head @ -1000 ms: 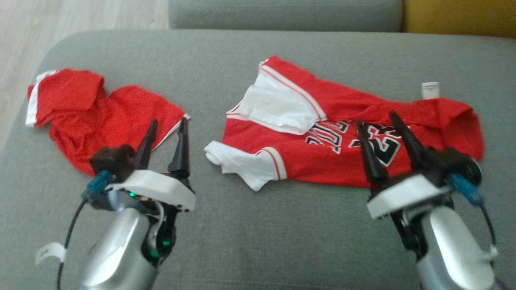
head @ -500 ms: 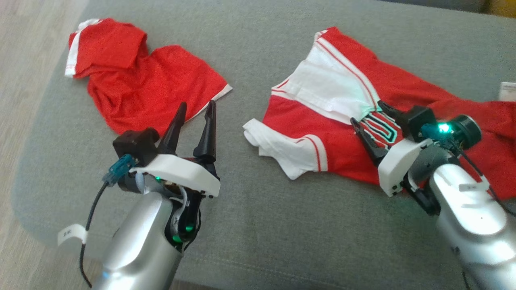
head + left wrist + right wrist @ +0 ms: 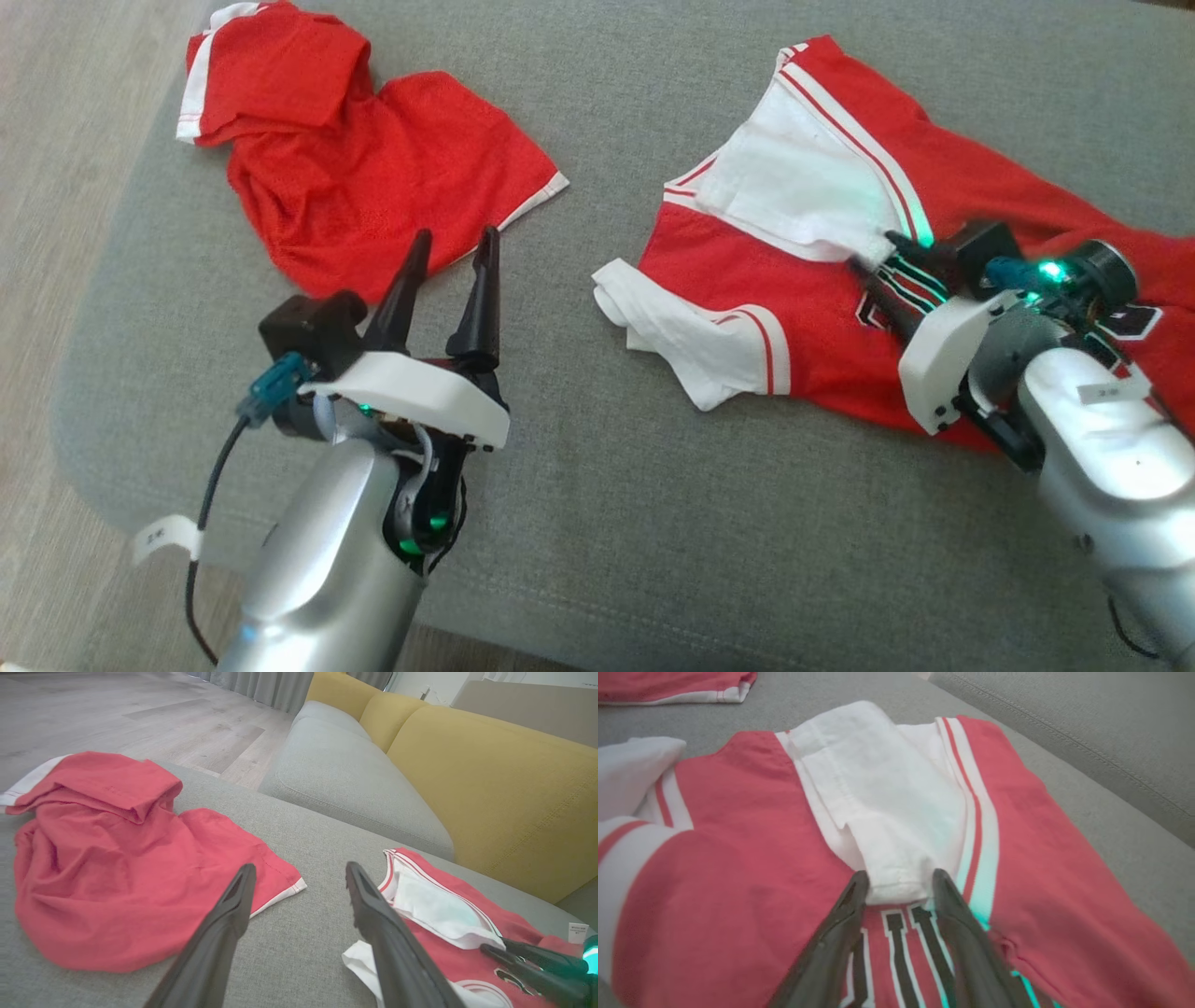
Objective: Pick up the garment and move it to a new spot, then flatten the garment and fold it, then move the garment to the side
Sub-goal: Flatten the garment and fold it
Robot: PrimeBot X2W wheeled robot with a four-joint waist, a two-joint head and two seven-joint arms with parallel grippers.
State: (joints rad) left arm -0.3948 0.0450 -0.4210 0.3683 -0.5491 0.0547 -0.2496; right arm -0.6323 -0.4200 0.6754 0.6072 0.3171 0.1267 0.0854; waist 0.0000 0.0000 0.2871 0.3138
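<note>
A grey sofa cushion (image 3: 653, 523) holds two red garments. The garment for the task, a red and white jersey (image 3: 822, 308) with black lettering, lies crumpled under and ahead of the right gripper (image 3: 871, 250). That gripper's two dark fingers stand apart, their tips on either side of the hem of a folded white flap (image 3: 803, 187) on the jersey, low against the cloth. The left gripper (image 3: 456, 235) hovers with its fingers spread wide, holding nothing. A pair of red shorts (image 3: 373, 187) lies just beyond its tips, the jersey well off to its right side. Since a second ago the head camera has swung, and the right gripper has reached forward over the lettering to the flap, its fingers a little closer together. The left gripper has stayed open.
</note>
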